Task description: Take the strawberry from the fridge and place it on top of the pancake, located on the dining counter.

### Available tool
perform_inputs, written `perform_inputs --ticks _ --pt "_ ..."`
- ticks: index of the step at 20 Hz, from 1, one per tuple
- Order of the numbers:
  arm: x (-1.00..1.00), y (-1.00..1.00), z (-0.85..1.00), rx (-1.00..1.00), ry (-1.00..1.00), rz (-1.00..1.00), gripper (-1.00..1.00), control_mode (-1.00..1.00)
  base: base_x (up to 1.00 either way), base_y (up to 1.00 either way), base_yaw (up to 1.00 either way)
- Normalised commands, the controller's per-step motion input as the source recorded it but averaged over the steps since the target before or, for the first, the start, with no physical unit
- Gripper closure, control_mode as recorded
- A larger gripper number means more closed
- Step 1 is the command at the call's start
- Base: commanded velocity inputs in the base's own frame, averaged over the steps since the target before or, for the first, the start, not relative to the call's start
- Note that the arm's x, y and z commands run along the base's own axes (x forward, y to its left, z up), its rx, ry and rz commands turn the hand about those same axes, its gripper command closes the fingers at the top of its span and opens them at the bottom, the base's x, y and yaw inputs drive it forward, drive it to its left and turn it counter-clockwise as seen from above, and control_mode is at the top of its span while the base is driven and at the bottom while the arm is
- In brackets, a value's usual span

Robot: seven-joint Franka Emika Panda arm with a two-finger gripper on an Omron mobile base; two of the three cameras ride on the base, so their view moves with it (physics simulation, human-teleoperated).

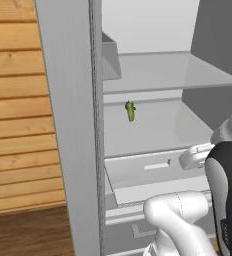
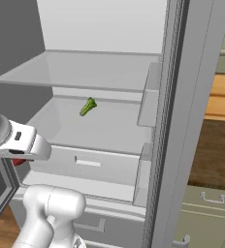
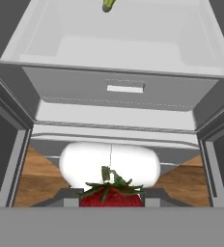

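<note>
Left base view: the fridge (image 1: 68, 125) stands open, with a small green item (image 1: 130, 111) lying near the back edge of its lower shelf (image 1: 153, 130); the white arm rises at lower right.

Right base view: the gripper (image 2: 18, 162) hangs just in front of the shelf's front left corner, a bit of red showing beneath it (the strawberry (image 2: 18, 162)).

Hand view: the strawberry (image 3: 111, 193), leafy cap up, sits clenched between the jaws, out in front of the fridge drawer (image 3: 119, 89).
</note>
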Motion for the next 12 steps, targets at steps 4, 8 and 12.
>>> perform_inputs --ticks 4,8,12 --pt "0.00 -0.05 -0.32 0.00 0.00 0.00 1.00 -1.00 0.00 0.00 0.00" --pt "0.02 -0.06 -0.45 0.00 0.01 0.00 1.00 -1.00 0.00 0.00 0.00" --pt "0.05 -0.13 -0.21 0.00 0.01 0.00 1.00 -1.00 0.00 0.00 0.00"
